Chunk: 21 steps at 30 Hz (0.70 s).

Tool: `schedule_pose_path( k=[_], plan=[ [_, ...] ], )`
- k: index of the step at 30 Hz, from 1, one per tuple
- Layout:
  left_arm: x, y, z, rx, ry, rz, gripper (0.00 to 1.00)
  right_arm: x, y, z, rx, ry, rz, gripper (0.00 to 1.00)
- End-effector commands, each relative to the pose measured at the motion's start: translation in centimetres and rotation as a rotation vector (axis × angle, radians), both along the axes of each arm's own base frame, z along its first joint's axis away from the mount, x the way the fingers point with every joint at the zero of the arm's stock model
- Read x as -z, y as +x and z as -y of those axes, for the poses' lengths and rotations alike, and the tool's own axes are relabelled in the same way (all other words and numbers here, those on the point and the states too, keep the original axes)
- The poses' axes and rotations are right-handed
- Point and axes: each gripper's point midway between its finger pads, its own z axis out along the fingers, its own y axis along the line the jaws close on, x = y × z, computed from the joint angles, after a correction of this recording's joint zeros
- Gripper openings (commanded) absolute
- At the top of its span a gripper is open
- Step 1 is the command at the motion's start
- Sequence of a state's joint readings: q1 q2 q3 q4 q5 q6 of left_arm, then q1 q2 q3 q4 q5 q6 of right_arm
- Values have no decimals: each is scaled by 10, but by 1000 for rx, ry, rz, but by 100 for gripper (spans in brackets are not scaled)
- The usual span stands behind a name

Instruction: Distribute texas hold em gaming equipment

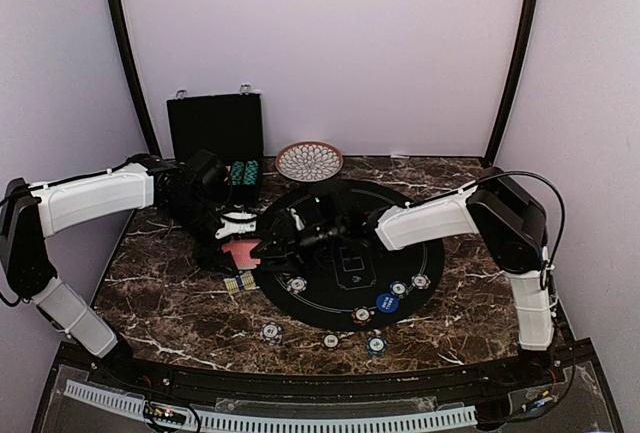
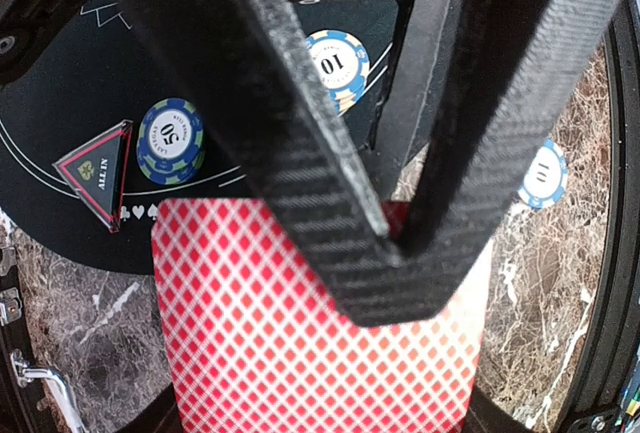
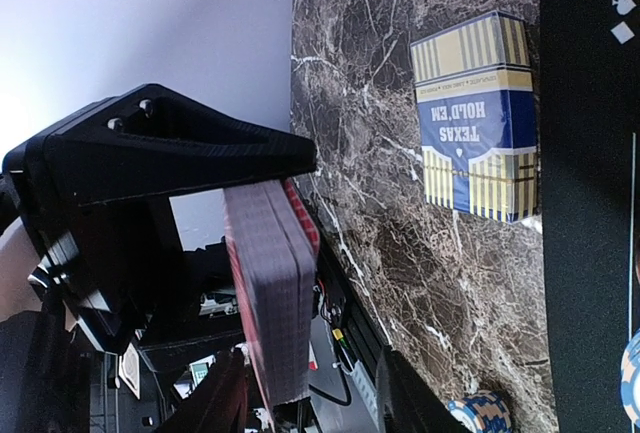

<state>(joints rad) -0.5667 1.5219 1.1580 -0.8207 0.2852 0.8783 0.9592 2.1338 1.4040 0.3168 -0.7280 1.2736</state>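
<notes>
Over by the left edge of the black mat [image 1: 330,203], the left gripper [image 2: 400,243] is clamped tight on the red-backed deck [image 2: 300,353]. The right gripper [image 3: 305,403] has its fingers apart, straddling the deck's end, one side clearly not touching. The card box [image 3: 480,118] lies nearby on the marble. The triangle marker [image 2: 100,173] and a 50 chip [image 2: 170,141] sit on the mat close by. The patterned dish [image 1: 308,160] and black case [image 1: 215,125] are well behind.

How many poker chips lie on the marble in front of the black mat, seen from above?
3 chips: left chip, middle chip, right chip, all by the front edge of the mat. Others may be hidden.
</notes>
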Motion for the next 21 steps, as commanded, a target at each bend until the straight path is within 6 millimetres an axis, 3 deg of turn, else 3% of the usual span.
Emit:
schedule_pose_path(
  k=[1, 12, 17, 21],
  plan=[
    [-7, 1, 3, -7, -26, 11, 30, -27, 7, -8, 7, 65, 37, 47],
    [-8, 0, 4, -9, -33, 7, 29, -17, 10, -37, -11, 113, -11, 47],
    [-11, 0, 5, -11, -43, 9, 28, -6, 11, -33, 2, 87, -23, 45],
    [-10, 0, 3, -13, -36, 11, 27, -2, 17, -19, 36, 68, -19, 41]
  ],
)
